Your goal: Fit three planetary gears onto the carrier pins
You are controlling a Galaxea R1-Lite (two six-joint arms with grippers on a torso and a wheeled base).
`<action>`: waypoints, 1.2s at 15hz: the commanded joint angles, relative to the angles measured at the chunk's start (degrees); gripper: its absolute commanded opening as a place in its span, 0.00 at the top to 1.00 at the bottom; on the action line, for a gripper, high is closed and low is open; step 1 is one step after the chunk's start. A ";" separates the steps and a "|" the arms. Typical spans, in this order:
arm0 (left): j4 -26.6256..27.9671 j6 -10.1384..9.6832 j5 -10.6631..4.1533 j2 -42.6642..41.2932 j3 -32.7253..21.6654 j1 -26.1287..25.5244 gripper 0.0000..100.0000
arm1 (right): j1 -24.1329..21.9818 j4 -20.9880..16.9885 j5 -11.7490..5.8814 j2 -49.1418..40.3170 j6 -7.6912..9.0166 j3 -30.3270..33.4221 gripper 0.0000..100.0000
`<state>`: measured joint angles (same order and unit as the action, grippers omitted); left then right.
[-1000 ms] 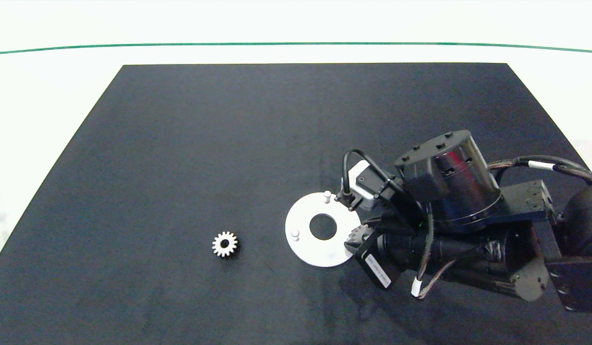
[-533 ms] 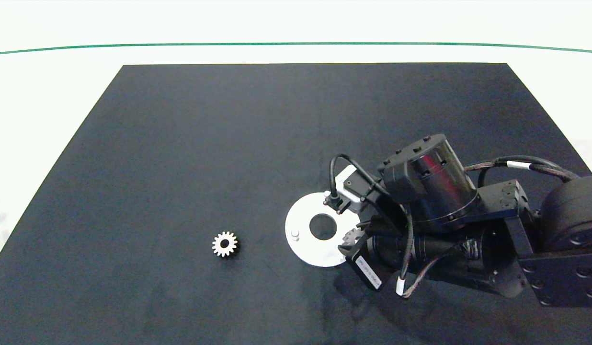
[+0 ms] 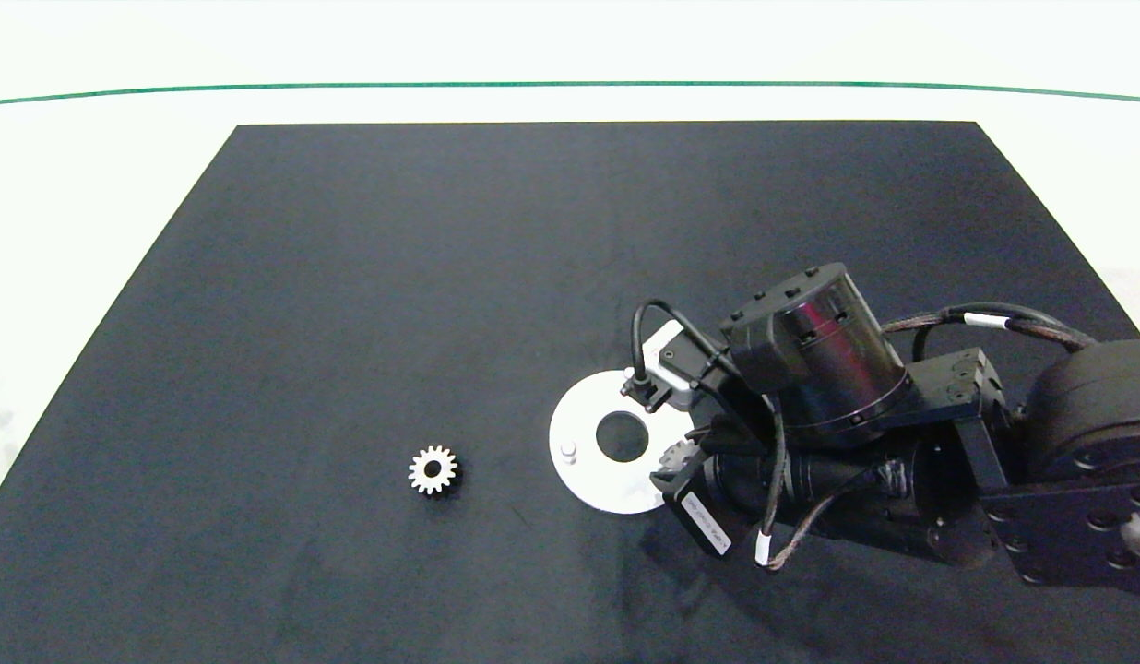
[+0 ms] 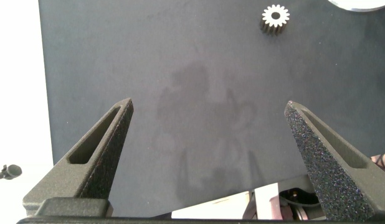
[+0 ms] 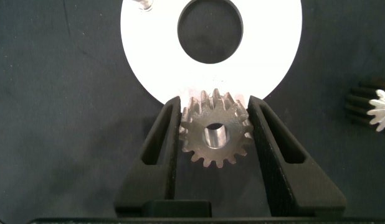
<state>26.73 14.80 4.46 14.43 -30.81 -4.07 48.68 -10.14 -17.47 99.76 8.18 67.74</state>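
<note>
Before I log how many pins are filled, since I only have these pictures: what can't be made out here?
- Head view: the right gripper and its arm hide the white disc's near-right part; only one pin shows in full.
- Right wrist view: the held gear hides any pin beneath it.
- Third gear: cut by the right wrist view's edge.

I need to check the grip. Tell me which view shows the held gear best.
The right wrist view: the held gear sits face-on between the right gripper fingers. The head view shows only its toothed edge; the left wrist view misses it.
</note>
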 commanded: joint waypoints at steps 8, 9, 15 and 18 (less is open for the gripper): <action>0.16 0.14 0.02 0.16 -0.04 -0.06 0.00 | -0.60 -0.14 -0.11 2.11 -0.09 1.51 0.96; 0.16 0.05 0.02 0.24 -0.04 -0.06 0.00 | -0.60 -0.14 -0.11 2.29 -0.09 1.51 0.96; 0.16 0.05 0.02 0.33 -0.13 -0.15 0.00 | -1.30 -0.14 -0.11 2.46 -0.01 1.60 0.96; 0.16 0.14 0.02 0.42 -0.22 -0.15 0.00 | -1.30 -0.14 -0.11 2.81 -0.01 1.69 0.96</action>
<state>26.73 14.82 4.46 14.77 -31.03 -4.22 47.35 -10.19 -17.44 102.36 8.09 69.43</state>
